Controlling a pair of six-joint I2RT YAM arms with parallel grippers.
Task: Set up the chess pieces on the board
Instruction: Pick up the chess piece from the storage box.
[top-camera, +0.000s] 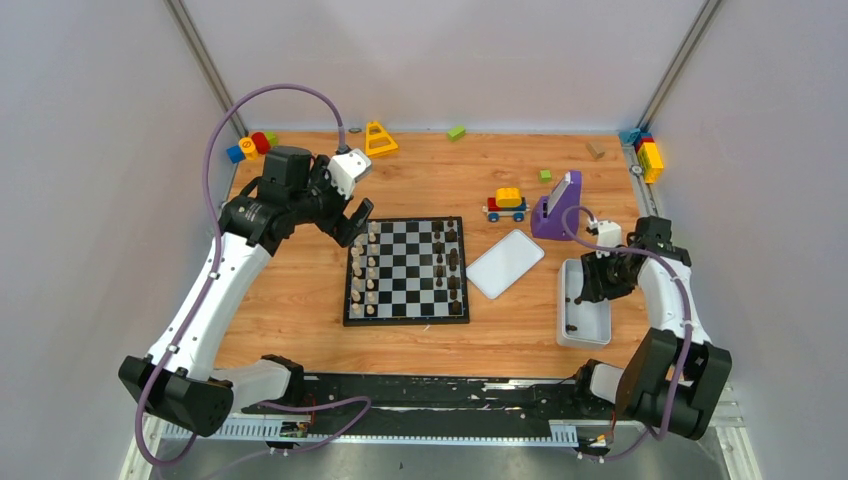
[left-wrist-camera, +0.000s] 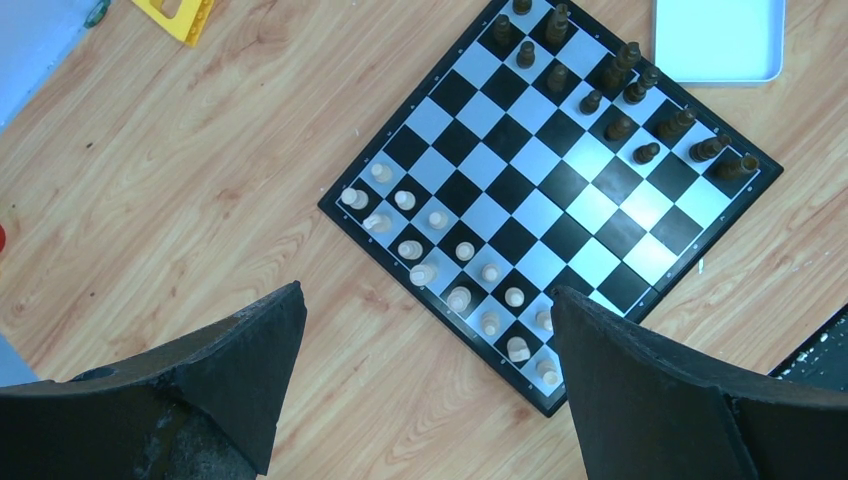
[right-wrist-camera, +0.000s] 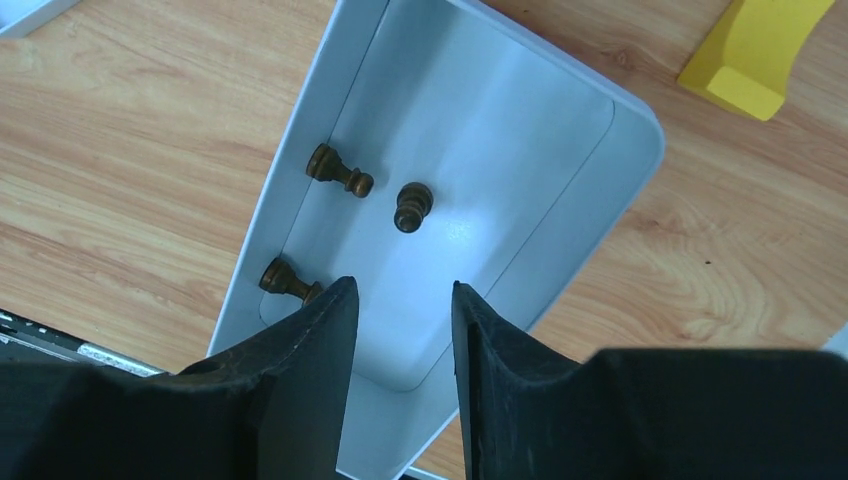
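The black and grey chessboard (top-camera: 407, 270) lies mid-table, also in the left wrist view (left-wrist-camera: 560, 190). Cream pieces (left-wrist-camera: 440, 262) fill its left rows, dark brown pieces (left-wrist-camera: 640, 95) its right side. My left gripper (top-camera: 358, 218) hangs open and empty above the table by the board's far left corner; its fingers (left-wrist-camera: 240, 370) frame wood and a corner of the board. My right gripper (top-camera: 592, 285) is partly open and empty above the white tray (right-wrist-camera: 600, 190). In the tray lie three dark pieces: two (right-wrist-camera: 340, 170) (right-wrist-camera: 288, 280) on their sides, one (right-wrist-camera: 412, 205) seen end-on.
The tray's white lid (top-camera: 506, 262) lies right of the board. A purple stand (top-camera: 556, 206) and a toy car (top-camera: 506, 204) sit behind it. Coloured blocks (top-camera: 251, 146) and a yellow triangle (top-camera: 379, 139) lie at the far edge, more blocks (top-camera: 648, 155) at far right.
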